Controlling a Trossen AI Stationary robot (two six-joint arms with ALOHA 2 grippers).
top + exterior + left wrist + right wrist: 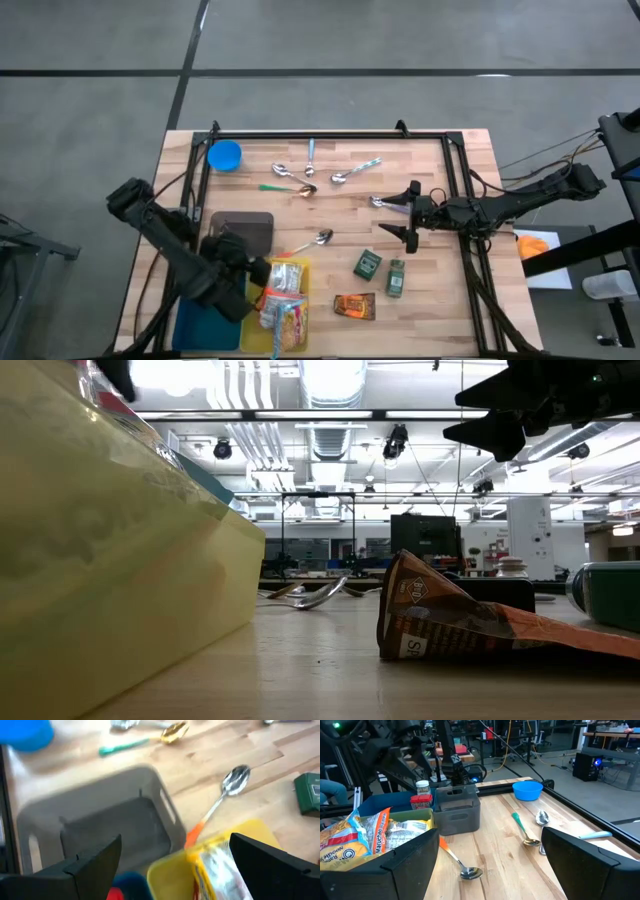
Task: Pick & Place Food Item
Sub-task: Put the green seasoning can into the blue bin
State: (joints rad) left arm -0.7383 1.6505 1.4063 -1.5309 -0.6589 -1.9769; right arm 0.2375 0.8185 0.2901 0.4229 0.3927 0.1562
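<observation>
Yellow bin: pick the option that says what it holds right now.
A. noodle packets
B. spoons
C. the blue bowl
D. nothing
A: the yellow bin holds noodle packets, which the right wrist view also shows piled inside it; the spoons and the blue bowl lie out on the table.

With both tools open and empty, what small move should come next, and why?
Probably the left tool should carry on to the right over the table, toward the loose food: it is open and already moving, while three loose packets lie nearby, outside the yellow bin.
</observation>
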